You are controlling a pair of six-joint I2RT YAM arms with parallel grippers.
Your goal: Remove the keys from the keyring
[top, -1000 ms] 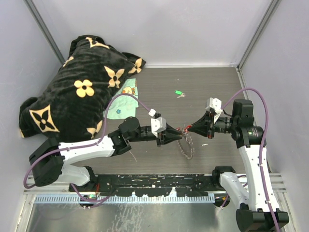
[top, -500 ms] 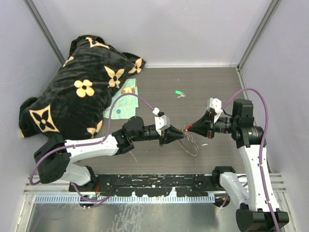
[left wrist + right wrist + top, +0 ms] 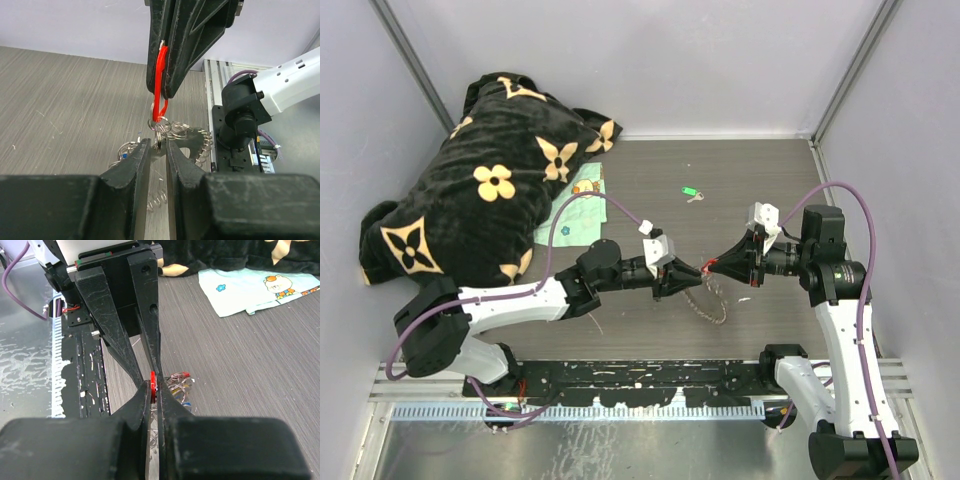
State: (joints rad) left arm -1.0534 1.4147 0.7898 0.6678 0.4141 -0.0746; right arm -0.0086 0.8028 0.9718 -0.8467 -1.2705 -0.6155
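Observation:
My right gripper (image 3: 709,268) is shut on the red plastic tag (image 3: 160,82) of one of the keys, holding it above the table. Under the tag hangs a small split ring (image 3: 160,124), and below that the keyring (image 3: 708,300) with its coiled wire rim (image 3: 197,137). My left gripper (image 3: 695,272) faces the right one tip to tip. Its jaws (image 3: 158,144) are nearly closed around a thin metal ring of the keyring just under the red tag. More keys with coloured tags (image 3: 179,385) dangle behind the red tag (image 3: 152,385).
A separate green-tagged key (image 3: 689,192) lies on the table further back. A black blanket with beige flowers (image 3: 490,190) fills the back left, with a pale blue cloth (image 3: 575,215) beside it. The metal base rail (image 3: 640,375) runs along the near edge.
My left gripper has moved right and slightly down, close to the right gripper's tips, and the hanging keyring has shifted with it. The right arm has stayed still.

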